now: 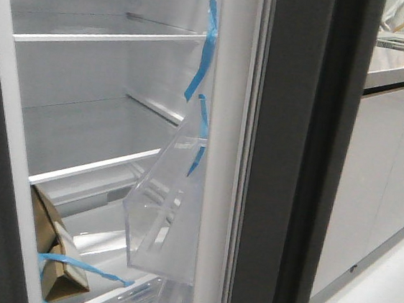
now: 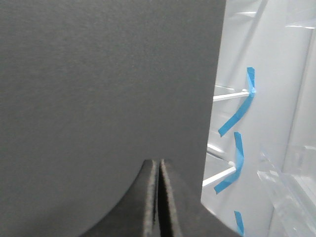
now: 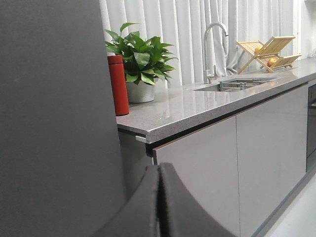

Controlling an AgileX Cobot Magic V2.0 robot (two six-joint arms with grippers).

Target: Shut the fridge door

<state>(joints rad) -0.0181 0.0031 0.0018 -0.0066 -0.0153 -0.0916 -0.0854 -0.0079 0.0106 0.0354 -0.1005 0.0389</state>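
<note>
The fridge door (image 1: 280,167) stands open, seen edge-on in the front view as a tall dark grey slab. Its white inner lining (image 1: 226,125) carries a clear bin (image 1: 166,213) stuck with blue tape (image 1: 208,51). Its matte grey outer face (image 3: 54,123) fills one side of the right wrist view. My right gripper (image 3: 159,170) is shut and empty, close beside that face. My left gripper (image 2: 159,165) is shut and empty, right in front of the other plain dark grey panel (image 2: 98,89), with the white interior (image 2: 266,98) beside it. Neither gripper shows in the front view.
A cardboard box (image 1: 54,252) lies on a lower fridge shelf. Beyond the door runs a grey counter (image 3: 197,108) with a red bottle (image 3: 118,84), a potted plant (image 3: 140,59), a tap (image 3: 212,44) and a wooden rack (image 3: 269,49). Glossy cabinet fronts (image 1: 379,185) stand below it.
</note>
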